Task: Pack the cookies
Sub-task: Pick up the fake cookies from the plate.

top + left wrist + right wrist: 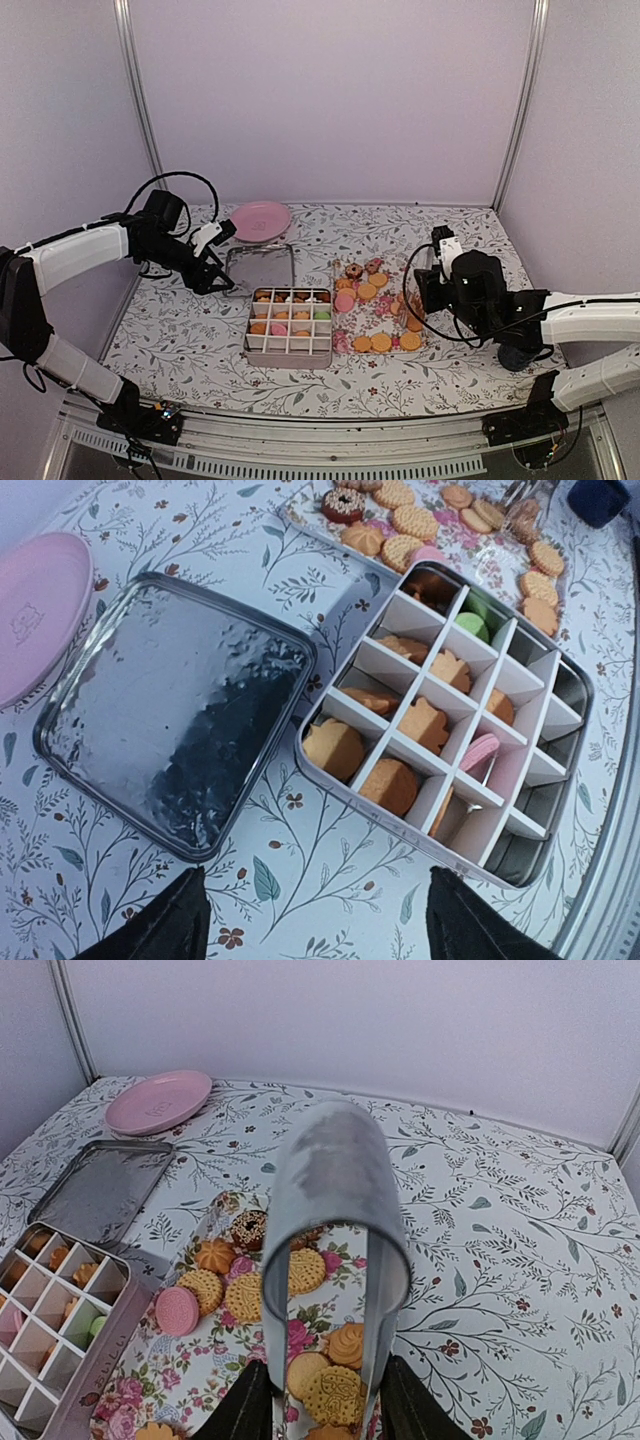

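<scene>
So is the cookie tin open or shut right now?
Open. The lid lies flat on the table beside the tin, and its divided compartments show, several holding cookies.

The bench (180,330) wears a white cloth printed with grey-green leafy twigs and small rust-red blossoms. The box (289,358) has pale silver walls and white dividers. At its 11 o'clock lie a plain pink plate (260,220) and a mirror-grey lid (260,268). The cookies (335,748) are mostly golden-orange, with a few pink (480,750), one green (472,627) and one dark brown with sprinkles (344,504). At the box's 3 o'clock the tray (110,1405) shows pink roses on cream. The tongs (330,1190) are dull steel-grey. The left tool (315,910) and right tool (325,1400) are black.
</scene>
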